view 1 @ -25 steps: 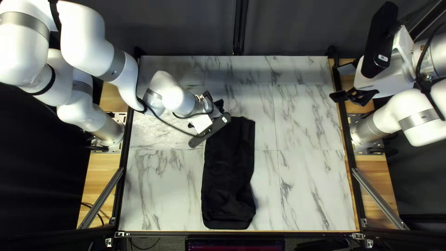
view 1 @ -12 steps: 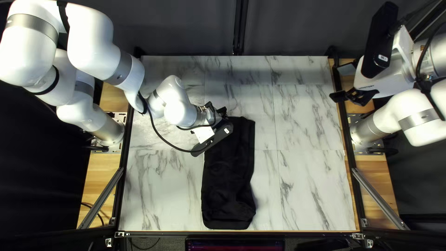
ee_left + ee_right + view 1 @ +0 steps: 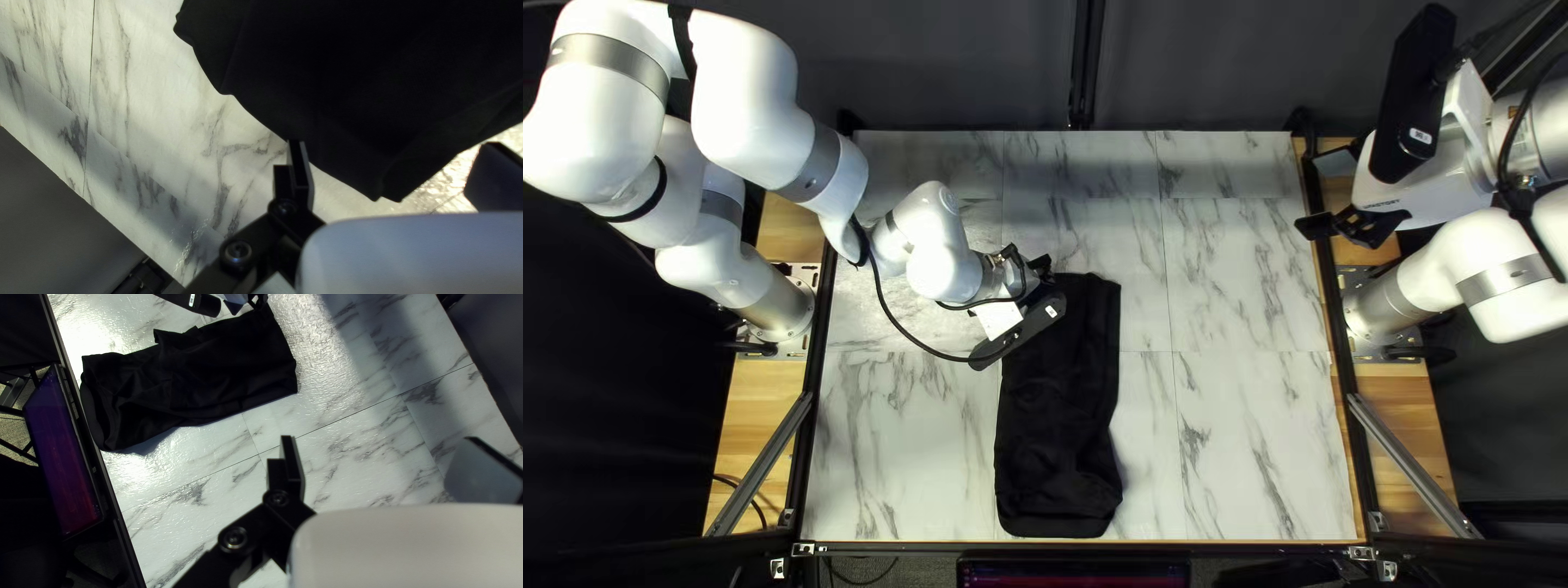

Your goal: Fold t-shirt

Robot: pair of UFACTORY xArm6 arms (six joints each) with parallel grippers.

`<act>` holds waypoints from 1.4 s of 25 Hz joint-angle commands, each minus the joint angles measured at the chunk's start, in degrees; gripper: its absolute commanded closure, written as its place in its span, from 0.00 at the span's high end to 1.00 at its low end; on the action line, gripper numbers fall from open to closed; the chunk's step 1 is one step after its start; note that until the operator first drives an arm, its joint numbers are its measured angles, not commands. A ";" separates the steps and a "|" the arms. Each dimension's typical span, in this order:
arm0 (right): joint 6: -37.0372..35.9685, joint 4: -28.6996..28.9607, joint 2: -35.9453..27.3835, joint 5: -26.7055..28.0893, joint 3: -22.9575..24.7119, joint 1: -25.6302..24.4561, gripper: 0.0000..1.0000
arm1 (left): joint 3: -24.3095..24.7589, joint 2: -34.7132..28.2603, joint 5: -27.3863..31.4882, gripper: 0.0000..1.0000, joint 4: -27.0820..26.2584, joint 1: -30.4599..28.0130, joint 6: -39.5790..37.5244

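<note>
left gripper [image 3: 393, 144] and right gripper [image 3: 379, 438] are spread wide, empty; mid-table [image 3: 1241, 436], the black t-shirt [image 3: 1056, 425] appears to have been folded lengthwise, crosswise folds left to be made.

Ahead of your left fingers [image 3: 300, 169], you have the t-shirt [image 3: 327, 81] in matt black cloth, softly creased. Beneath them, the marble-patterned tabletop [image 3: 163, 109] looks hard, with a slightly rippled gloss where light catches it. Behind your smooth black right fingers [image 3: 292, 463], the screws [image 3: 235, 537] shine like metal. Near those fingers, you see smooth, pale wood boards [image 3: 1407, 408] under grey metal rails [image 3: 1410, 463].
</note>
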 commanded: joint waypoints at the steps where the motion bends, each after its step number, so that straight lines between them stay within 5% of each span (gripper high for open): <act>1: 0.00 0.00 0.00 0.00 0.00 0.00 1.00 | 0.26 0.25 -0.07 0.70 2.10 0.07 -2.34; 6: 0.00 0.00 0.00 0.00 0.00 0.00 1.00 | 0.31 0.31 0.03 0.64 2.77 0.17 -3.08; 7: 0.00 0.00 0.00 0.00 0.00 0.00 1.00 | 0.28 0.34 0.02 0.39 2.85 0.19 -3.16; 8: 0.00 0.00 0.00 0.00 0.00 0.00 1.00 | 0.16 0.52 -0.06 0.39 3.13 0.24 -3.41; 9: 0.00 0.00 0.00 0.00 0.00 0.00 1.00 | 0.10 0.59 -0.11 0.08 3.25 0.26 -3.51; 16: 0.00 0.00 0.00 0.00 0.00 0.00 1.00 | 0.06 0.70 -0.78 0.01 4.12 0.64 -3.82; 30: 0.00 0.00 0.00 0.00 0.00 0.00 1.00 | 1.24 -2.41 -1.84 0.02 -2.50 4.36 7.38; 35: 0.00 0.00 0.00 0.00 0.00 0.00 1.00 | 2.02 -4.46 -1.70 0.03 -8.50 6.04 14.94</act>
